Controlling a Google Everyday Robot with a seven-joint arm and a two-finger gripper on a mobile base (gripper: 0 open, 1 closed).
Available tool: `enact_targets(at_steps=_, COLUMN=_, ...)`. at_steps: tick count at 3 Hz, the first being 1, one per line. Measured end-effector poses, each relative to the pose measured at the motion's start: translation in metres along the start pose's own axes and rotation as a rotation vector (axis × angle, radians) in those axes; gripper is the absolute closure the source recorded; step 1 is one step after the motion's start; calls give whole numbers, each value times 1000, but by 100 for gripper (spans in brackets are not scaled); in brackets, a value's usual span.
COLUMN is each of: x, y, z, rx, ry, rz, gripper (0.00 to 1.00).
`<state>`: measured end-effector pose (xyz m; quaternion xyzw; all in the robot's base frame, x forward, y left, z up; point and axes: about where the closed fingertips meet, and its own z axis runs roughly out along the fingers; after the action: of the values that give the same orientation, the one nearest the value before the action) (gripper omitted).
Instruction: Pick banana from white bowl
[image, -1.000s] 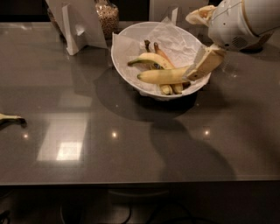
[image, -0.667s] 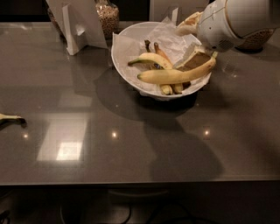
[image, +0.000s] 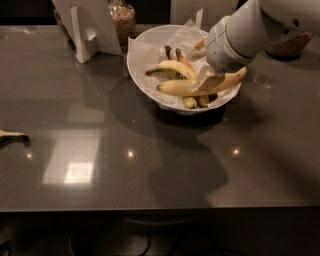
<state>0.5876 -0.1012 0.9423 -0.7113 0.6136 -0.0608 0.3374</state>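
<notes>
The white bowl (image: 142, 70), lined with crumpled white paper, stands at the back centre of the dark table. The banana (image: 177, 88), long and gently curved, lies across the bowl's front, its right end reaching the rim. A shorter, more curved banana (image: 172, 67) and small brown-stemmed bananas (image: 182, 57) lie behind and under it. My gripper (image: 203, 64) reaches in from the upper right over the bowl's right half. It is open, and its lower fingertip (image: 209, 81) is over the long banana's middle. The arm hides the bowl's far right rim.
A glass jar (image: 122, 17) and a white folded stand (image: 82, 25) are behind the bowl to the left. A woven basket (image: 292, 49) sits at the back right. Another banana's end (image: 11, 135) shows at the left edge.
My arm has moved left and down into the bowl. The lower finger has gone from the bowl's right rim to over the long banana. The bananas have not visibly moved.
</notes>
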Motion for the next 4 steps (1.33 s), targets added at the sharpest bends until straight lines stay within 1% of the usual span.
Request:
enact_targets(at_steps=1, x=6, y=13, z=24, rx=-64, ry=56, rz=-39, gripper=44)
enact_targets(at_steps=2, x=16, y=15, z=40, rx=-107, ry=95, rz=-48, gripper=43)
enact_targets(at_steps=3, x=22, y=13, z=46, rx=-122, ry=115, rz=-41, gripper=41)
enact_targets(at_steps=4, x=27, y=9, z=47, rx=-126, ry=127, rz=-31, gripper=60)
